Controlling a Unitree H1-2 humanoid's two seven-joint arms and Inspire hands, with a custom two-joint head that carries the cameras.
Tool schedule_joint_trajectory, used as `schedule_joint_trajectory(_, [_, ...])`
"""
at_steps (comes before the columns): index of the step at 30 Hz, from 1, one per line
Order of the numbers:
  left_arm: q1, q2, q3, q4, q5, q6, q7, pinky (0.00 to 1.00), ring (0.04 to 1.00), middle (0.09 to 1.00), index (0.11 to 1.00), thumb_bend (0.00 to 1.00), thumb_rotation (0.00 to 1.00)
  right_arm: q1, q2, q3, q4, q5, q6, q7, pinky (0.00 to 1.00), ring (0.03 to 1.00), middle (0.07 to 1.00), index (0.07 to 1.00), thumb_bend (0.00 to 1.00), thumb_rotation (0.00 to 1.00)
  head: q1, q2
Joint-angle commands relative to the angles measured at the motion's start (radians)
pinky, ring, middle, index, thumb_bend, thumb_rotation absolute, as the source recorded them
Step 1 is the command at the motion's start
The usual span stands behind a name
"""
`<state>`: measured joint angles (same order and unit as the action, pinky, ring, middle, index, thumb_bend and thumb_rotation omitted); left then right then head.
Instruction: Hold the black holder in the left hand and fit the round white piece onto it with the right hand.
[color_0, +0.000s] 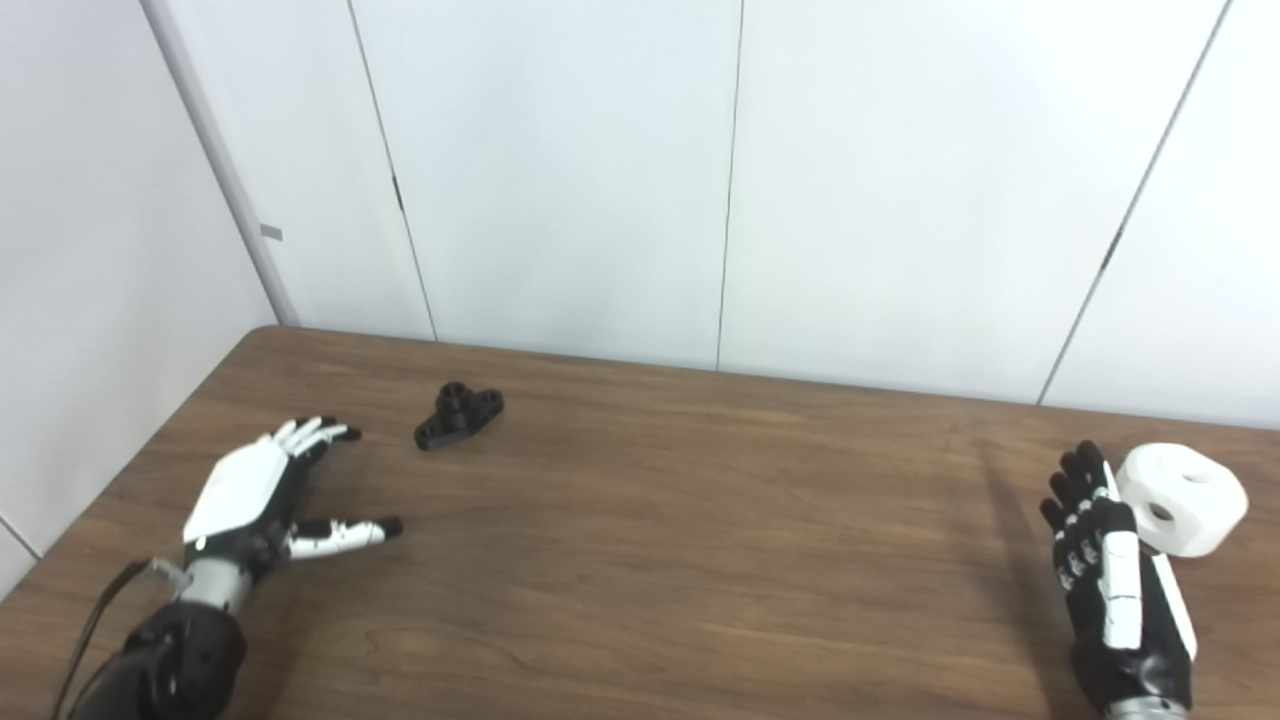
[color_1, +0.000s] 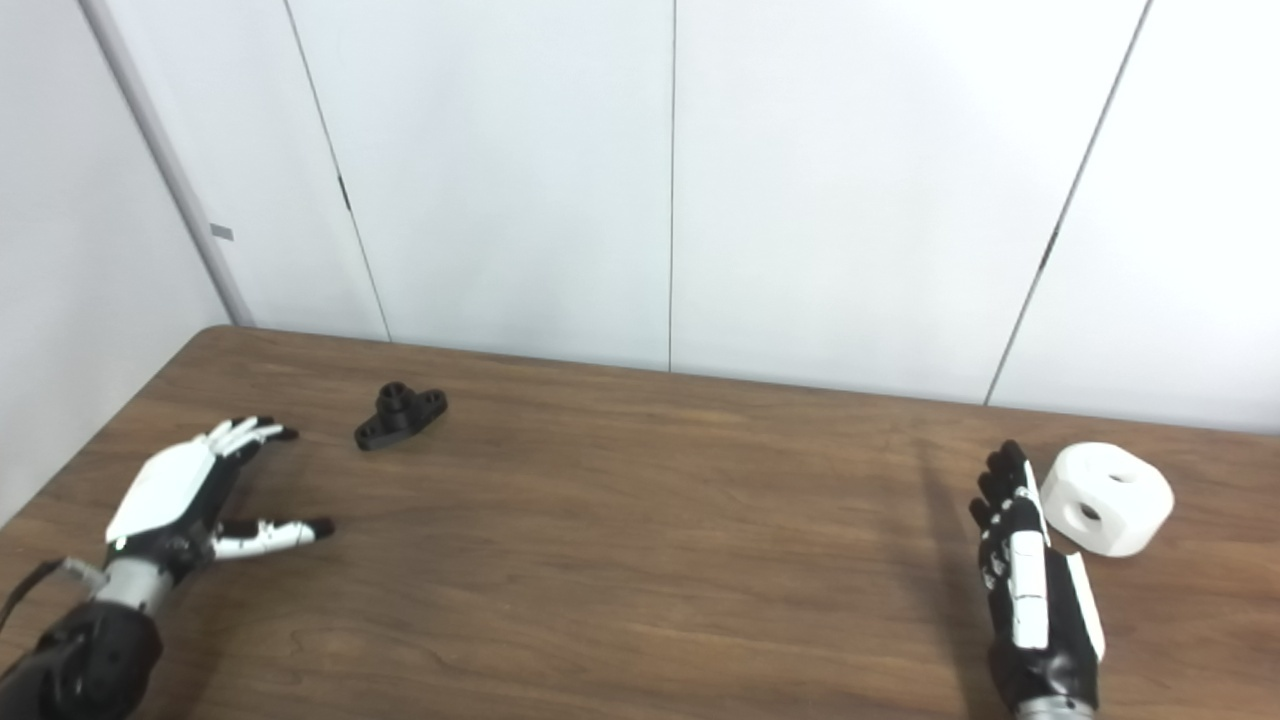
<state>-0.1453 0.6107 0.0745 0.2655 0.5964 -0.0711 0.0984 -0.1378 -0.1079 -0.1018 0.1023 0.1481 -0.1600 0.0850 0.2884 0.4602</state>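
Right hand (color_0: 1120, 580) empty, spread, beside white piece (color_0: 1183, 498); left hand (color_0: 262, 495) spread, near black holder (color_0: 458, 414).

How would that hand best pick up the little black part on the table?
Probably by the raised round hub in the middle of the black holder, thumb and fingers pinching it from above. Its flat ears lie low on the table, leaving little to grasp there. The open left hand sits just to its near left, so it would approach from that side.
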Motion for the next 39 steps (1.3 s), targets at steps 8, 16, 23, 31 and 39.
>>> schedule_joint_trajectory(8, [-0.1,0.095,-0.054,0.028,0.006,0.027,-0.068,1.0,0.986,0.937,0.815,0.97,0.52,0.022,-0.005,-0.006,-0.001,0.042,-0.026,0.025,1.0,1.0,1.0,1.0,0.45,1.0,0.027,0.002])
schedule_joint_trajectory(16, [-0.136,0.085,-0.077,0.074,-0.009,0.013,-0.065,1.0,0.97,0.916,0.792,0.93,0.45,0.03,-0.014,-0.012,-0.027,0.06,-0.014,0.027,1.0,1.0,1.0,1.0,0.45,1.0,0.068,0.002])
schedule_joint_trajectory(23, [-0.159,0.077,-0.1,0.109,-0.027,-0.01,-0.07,1.0,0.967,0.908,0.79,0.93,0.47,0.035,-0.017,-0.015,-0.059,0.08,0.002,0.027,1.0,1.0,1.0,1.0,0.47,1.0,0.108,0.0])
schedule_joint_trajectory(31, [-0.201,0.086,-0.127,0.17,-0.029,-0.01,-0.076,1.0,0.966,0.905,0.794,0.93,0.51,0.047,-0.014,-0.013,-0.12,0.075,0.048,0.014,1.0,1.0,1.0,1.0,0.53,1.0,0.119,0.002])
schedule_joint_trajectory(39, [-0.235,0.083,-0.146,0.212,-0.033,-0.003,-0.078,1.0,0.959,0.896,0.781,0.94,0.51,0.061,-0.023,-0.011,-0.155,0.084,0.061,0.027,1.0,1.0,1.0,1.0,0.54,1.0,0.144,0.005])
